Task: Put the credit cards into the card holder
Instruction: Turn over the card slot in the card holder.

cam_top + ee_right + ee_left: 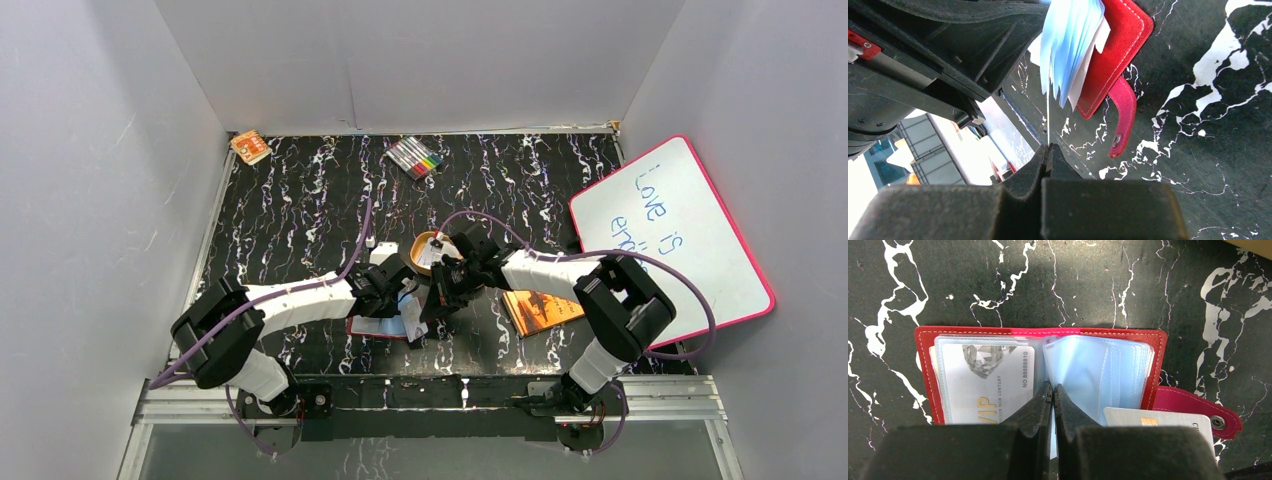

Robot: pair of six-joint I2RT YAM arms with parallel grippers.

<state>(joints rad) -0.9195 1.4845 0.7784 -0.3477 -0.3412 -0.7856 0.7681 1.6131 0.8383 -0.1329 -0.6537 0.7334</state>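
Left wrist view shows you the small red folding card holder point(973, 331) lying open on the black, white-veined marble surface point(998, 280). Its snap tab point(1198, 410) sticks out to the right. A white VIP card point(988, 375) sits inside the clear sleeve on the left page, and the glossy pale-blue clear sleeves point(1098, 370) fan up on the right page. Your left pincer point(1052, 388) is clenched, with its tips down at the fold between the two pages. You cannot tell whether it nips a sleeve. A silver-grey card point(1158, 419) with a gold chip lies just below the right page, beside the tab, partly hidden by the pincer's finger.

From the right wrist, your right pincer point(1048, 147) is clamped on a thin pale card point(1048, 115) seen edge-on. The card's far end reaches the lower edges of the fanned sleeves. Whether this is the silver-grey card cannot be told.

From the top external view, both arms meet over the card holder near the front edge. An orange oval tray point(428, 250) lies just behind them, an orange-brown book point(540, 308) is to the right, and a pink-framed whiteboard point(670, 240) leans at the far right.
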